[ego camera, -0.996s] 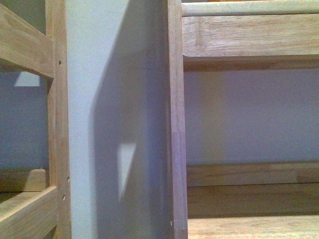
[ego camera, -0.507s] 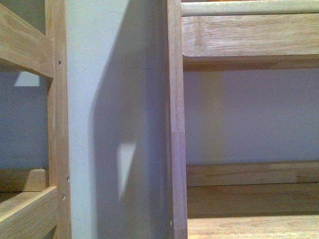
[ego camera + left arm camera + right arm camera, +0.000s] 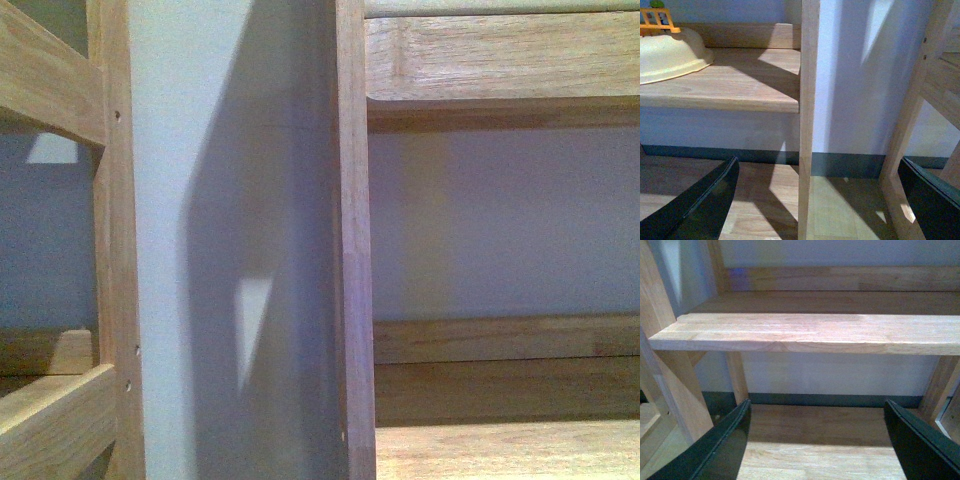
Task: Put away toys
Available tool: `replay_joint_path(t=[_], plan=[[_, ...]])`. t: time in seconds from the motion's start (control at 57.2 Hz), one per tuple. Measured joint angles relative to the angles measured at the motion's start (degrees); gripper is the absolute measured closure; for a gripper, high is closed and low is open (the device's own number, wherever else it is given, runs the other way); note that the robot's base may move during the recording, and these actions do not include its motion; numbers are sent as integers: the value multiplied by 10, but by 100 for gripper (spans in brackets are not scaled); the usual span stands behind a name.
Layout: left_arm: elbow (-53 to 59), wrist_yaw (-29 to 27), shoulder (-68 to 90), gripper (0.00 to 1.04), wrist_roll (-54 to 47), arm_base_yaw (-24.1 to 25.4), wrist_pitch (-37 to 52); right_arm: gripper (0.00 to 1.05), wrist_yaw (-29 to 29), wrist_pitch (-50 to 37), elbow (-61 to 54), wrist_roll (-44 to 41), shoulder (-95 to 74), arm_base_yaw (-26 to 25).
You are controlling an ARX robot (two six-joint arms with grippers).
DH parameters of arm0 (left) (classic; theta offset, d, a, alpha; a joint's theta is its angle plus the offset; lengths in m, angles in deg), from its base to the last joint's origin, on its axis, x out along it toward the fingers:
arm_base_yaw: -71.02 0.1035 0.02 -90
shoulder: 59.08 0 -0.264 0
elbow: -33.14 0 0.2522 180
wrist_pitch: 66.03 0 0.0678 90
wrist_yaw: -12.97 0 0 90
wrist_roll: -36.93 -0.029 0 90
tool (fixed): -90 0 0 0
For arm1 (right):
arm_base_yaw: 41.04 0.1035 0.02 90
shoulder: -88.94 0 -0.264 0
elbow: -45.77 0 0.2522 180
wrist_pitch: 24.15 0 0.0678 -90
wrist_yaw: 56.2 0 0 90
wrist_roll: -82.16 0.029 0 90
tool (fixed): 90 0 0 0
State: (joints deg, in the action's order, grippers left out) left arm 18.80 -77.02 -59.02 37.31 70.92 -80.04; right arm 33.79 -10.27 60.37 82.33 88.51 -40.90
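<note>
**Both tools spread wide at the wooden shelves, no plush toy in sight**

My left tool is released: its two dark fingers stand far apart at the edges of the left wrist view, with nothing between them but floor and a wooden post. My right tool is released as well, its fingers splayed to either side of a bare plank floor, gripping nothing.

I can read no brand, label or writing on anything here; the wood shows only grain and a few small screw holes.

The plush toy I am meant to put away shows in none of my three views, so I cannot tell where it is.

In the left wrist view a shelf carries a cream dome at its far end, and something orange and fence-like with a bit of green on top stands on the dome. In the right wrist view a lighter shelf runs across in front of me, resting on wooden legs, with a pale wall and a dark baseboard below it.

Straight ahead, the front view is filled by an upright wooden board, a shadowed wall beside it and a rail high on the right.

Against half a second ago, everything in the front view sits slightly higher: the top rail has slid up towards the edge and the round bar above it is nearly gone from sight. The scene is otherwise unchanged.
</note>
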Motion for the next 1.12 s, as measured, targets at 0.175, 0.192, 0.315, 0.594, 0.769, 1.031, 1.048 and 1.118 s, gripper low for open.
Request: replay_joint_path(t=[0.175, 0.192, 0.315, 0.594, 0.769, 1.031, 1.048, 1.118], plan=[[0, 0, 0, 6, 0, 0, 0, 7, 0, 0, 0, 0, 0, 0], [0, 0, 0, 6, 0, 0, 0, 7, 0, 0, 0, 0, 0, 0], [0, 0, 0, 6, 0, 0, 0, 7, 0, 0, 0, 0, 0, 0], [0, 0, 0, 6, 0, 0, 0, 7, 0, 0, 0, 0, 0, 0], [0, 0, 0, 6, 0, 0, 0, 7, 0, 0, 0, 0, 0, 0], [0, 0, 0, 6, 0, 0, 0, 7, 0, 0, 0, 0, 0, 0], [0, 0, 0, 6, 0, 0, 0, 7, 0, 0, 0, 0, 0, 0], [0, 0, 0, 6, 0, 0, 0, 7, 0, 0, 0, 0, 0, 0]])
